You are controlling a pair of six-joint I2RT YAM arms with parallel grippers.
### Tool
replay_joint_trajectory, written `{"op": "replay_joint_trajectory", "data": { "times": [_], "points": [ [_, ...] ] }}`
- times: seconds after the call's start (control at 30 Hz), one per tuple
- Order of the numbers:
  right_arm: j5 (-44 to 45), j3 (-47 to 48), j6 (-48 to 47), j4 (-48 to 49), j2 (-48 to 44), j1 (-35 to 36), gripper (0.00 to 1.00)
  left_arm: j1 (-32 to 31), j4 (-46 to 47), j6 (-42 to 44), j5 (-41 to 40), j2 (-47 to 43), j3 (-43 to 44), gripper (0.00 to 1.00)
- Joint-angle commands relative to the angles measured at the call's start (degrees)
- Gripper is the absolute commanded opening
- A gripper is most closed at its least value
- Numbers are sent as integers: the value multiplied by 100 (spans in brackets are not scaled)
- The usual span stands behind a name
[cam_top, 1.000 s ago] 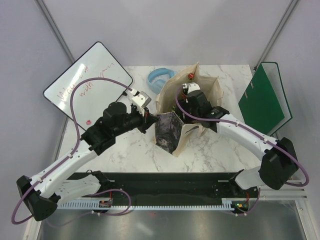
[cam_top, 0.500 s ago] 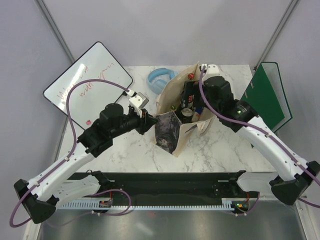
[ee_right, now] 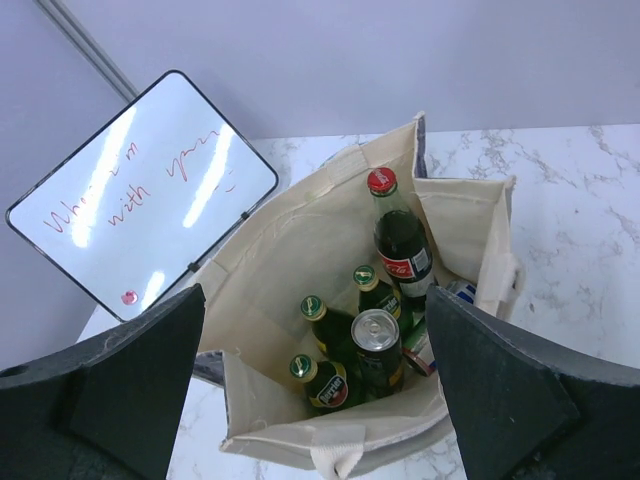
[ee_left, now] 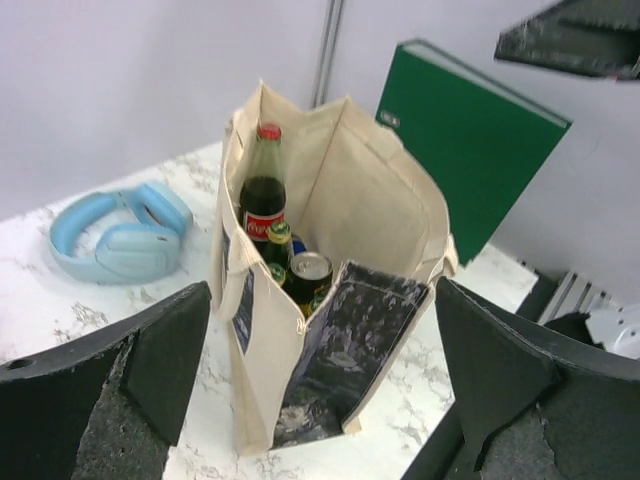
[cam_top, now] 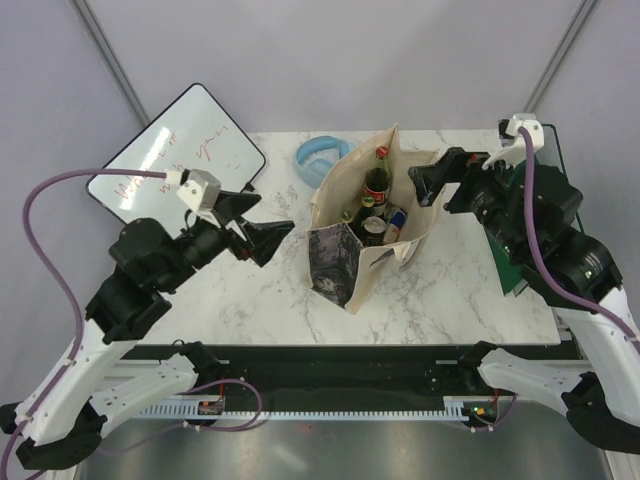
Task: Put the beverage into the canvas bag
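Since drinks (cam_top: 377, 185) sit in the bag (cam_top: 335, 195), we'd lift left hand (cam_top: 266, 222) and right hand (cam_top: 424, 186), both wide open, empty, straight clear.

- Tall beige cloth tote bag (ee_left: 375, 200) with a dark grey print on one face: stands upright with its mouth gaping. It is framed between the spread left gripper's fingers (ee_left: 150, 360) and lies beyond the right gripper's fingers (ee_right: 500, 380), touching neither pair.
- Dark glass cola bottle with a red cap (ee_right: 400, 240): upright inside the bag, on the side farthest from the right fingers.
- Three green glass bottles with green caps (ee_right: 325, 325): upright inside the bag, clustered nearer the right fingers.
- Silver-topped can (ee_right: 377, 335): upright among the green bottles.
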Motion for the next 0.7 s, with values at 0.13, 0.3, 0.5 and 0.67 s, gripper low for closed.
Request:
{"op": "replay_joint_trajectory", "data": {
  "times": [0.13,0.3,0.5,0.67],
  "points": [
    [226,34,160,-161,-414,10,98,-11,-370,-218,-544,-181,785,100],
    [287,-185,152,41,-617,10,98,-2,-484,-261,-597,-145,900,100],
    [287,-256,73,59,-590,10,98,-11,-476,-235,-693,-163,838,100],
    [287,-300,46,85,-573,10,98,-11,-476,-226,-711,-215,786,100]
  ]
}}
